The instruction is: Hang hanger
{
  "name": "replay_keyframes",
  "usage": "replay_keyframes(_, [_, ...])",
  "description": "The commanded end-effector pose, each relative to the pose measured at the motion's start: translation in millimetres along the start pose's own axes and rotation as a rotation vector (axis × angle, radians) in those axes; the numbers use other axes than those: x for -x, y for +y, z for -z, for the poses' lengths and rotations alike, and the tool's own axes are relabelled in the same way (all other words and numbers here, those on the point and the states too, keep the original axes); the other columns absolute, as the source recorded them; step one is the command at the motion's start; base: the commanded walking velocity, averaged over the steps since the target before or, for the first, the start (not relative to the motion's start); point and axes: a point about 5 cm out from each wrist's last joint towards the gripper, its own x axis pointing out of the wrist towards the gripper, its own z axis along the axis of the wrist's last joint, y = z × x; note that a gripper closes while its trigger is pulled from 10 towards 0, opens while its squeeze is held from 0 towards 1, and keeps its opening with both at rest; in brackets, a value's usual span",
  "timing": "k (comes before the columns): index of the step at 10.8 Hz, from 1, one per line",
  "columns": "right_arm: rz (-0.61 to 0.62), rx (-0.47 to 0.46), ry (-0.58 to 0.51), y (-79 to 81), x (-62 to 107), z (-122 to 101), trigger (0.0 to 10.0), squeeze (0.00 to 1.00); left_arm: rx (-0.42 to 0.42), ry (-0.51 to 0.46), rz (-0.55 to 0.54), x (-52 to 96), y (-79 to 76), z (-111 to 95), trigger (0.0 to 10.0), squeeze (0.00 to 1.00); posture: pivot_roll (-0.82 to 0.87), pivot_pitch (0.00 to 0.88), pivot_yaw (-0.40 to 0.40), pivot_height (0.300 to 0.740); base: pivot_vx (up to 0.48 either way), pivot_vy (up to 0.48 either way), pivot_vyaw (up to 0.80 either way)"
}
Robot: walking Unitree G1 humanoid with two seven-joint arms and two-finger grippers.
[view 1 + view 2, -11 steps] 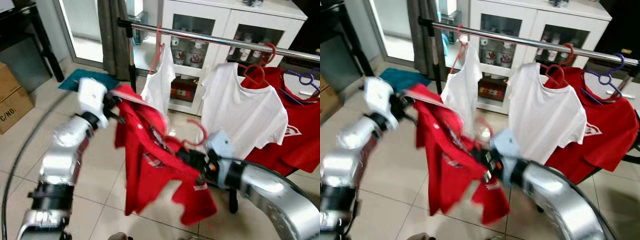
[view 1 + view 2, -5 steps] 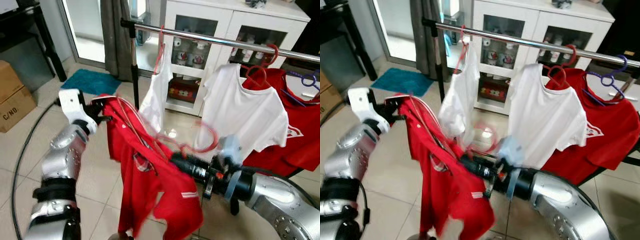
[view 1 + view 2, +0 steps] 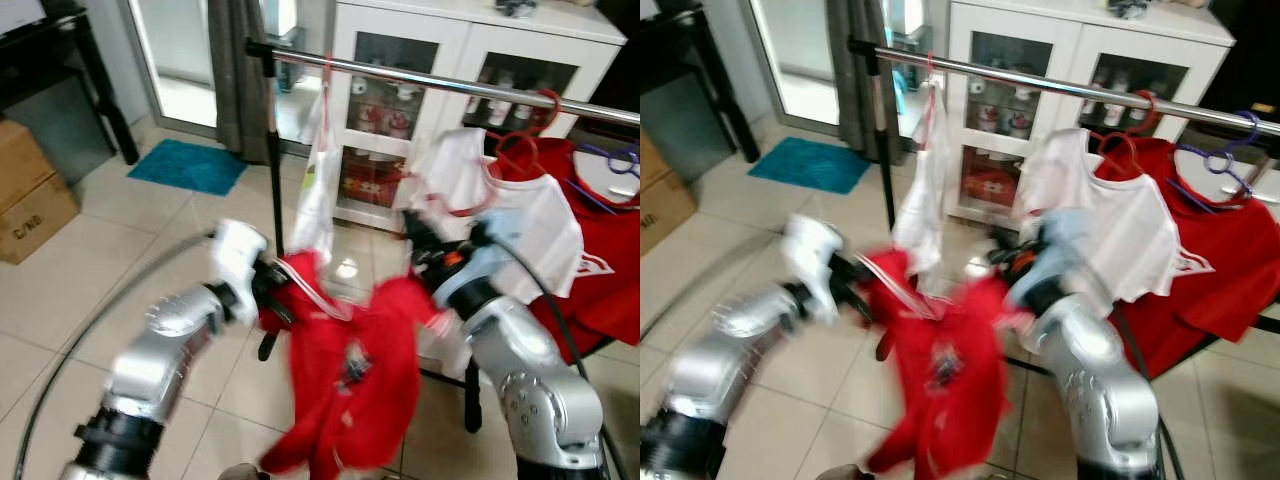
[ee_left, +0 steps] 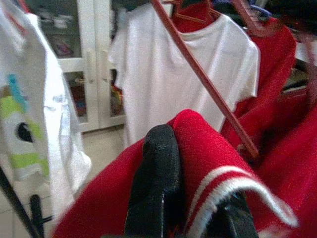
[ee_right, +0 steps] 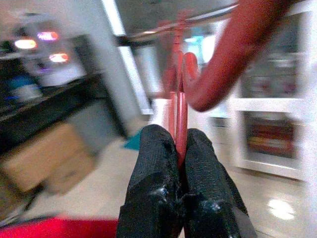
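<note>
— Where is the hanger?

— I see the red hanger (image 5: 208,74) clamped in my right pincer (image 5: 181,163), its two black fingers (image 5: 153,168) pressed together on the thin stem below the hook. That arm is raised in front of the white shirt (image 3: 540,225), below the metal rail (image 3: 430,80).

— And the left side?

— My left pincer (image 4: 185,198) is pinched on the collar of the red shirt (image 3: 350,370), which sags between both arms above the tiled floor (image 3: 120,250). The picture is blurred, so I cannot tell how the shirt sits on the hanger.

— Anything else on the rail?

— Another white shirt (image 3: 318,190) near the post, and a red shirt (image 3: 600,260) at the far right.
</note>
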Motion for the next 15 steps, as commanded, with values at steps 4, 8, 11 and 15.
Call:
replay_keyframes(4, [0.173,-0.012,-0.064,-19.5,-3.1,-5.2,6.7,0.0,0.007,-0.005,0.052,12.4,-18.0,-5.4,0.0,0.0,-0.05,0.0,-0.014,0.74,0.0,0.0,0.0])
replay_keyframes(8, [0.219,0.115,0.119,-24.7,25.9,24.6,10.0,0.0,-0.014,-0.08,-0.502,43.0,9.1,0.6,10.0,0.0,-0.05,0.0,-0.041,0.74,0.0,0.0,-0.6])
replay_keyframes(11, [0.257,0.114,0.128,-26.4,27.9,27.2,10.0,0.0,0.098,-0.137,-0.695,49.3,14.0,6.3,10.0,0.0,-0.04,0.0,-0.059,0.74,0.0,0.0,-0.8])
replay_keyframes(15, [0.304,0.103,0.111,-28.6,27.2,24.5,10.0,0.0,0.266,-0.11,-0.78,43.8,1.6,12.9,10.0,0.0,-0.05,0.0,-0.053,0.74,0.0,0.0,-0.8])
